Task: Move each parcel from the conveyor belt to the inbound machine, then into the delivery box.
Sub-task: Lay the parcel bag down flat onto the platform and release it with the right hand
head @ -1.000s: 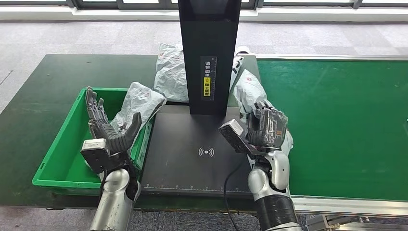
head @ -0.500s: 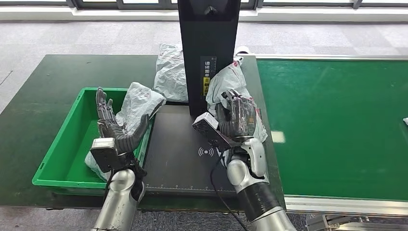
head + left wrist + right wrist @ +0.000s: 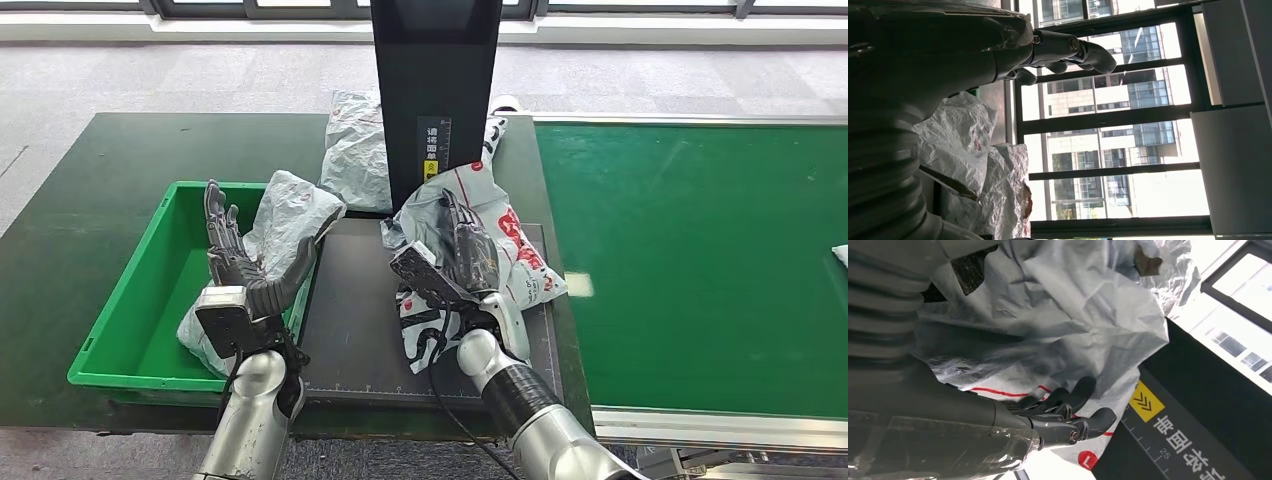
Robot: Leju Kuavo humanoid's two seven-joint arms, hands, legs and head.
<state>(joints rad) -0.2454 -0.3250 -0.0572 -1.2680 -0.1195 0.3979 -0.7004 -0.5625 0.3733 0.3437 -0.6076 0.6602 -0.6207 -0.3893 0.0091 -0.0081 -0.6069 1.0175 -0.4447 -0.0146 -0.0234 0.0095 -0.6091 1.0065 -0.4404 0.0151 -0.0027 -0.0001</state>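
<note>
On the left of the dark tabletop (image 3: 60, 190) sits the green delivery box (image 3: 130, 300), placed beside the machine so a scanned parcel needs only a short carry. A crumpled grey parcel (image 3: 285, 215) leans over the box's right wall, partly inside it. The left hand (image 3: 240, 265) is raised just in front of that parcel, palm facing right, fingers spread wide and holding nothing; it looks ready to receive or steady a parcel, though that is only a judgement.

In the middle lies the black scanning plate of the inbound machine (image 3: 355, 300), with its dark upright column (image 3: 435, 100) at the far side. Another grey parcel (image 3: 355, 150) rests behind the column.

The task's current parcel, a grey bag with red print (image 3: 505, 255), lies on the right part of the plate, presumably for scanning. The right hand (image 3: 465, 265) rests on top of it with fingers laid over the bag; whether they truly grip or merely press it down, I cannot tell.

To the right stretches the green conveyor belt (image 3: 700, 260).
</note>
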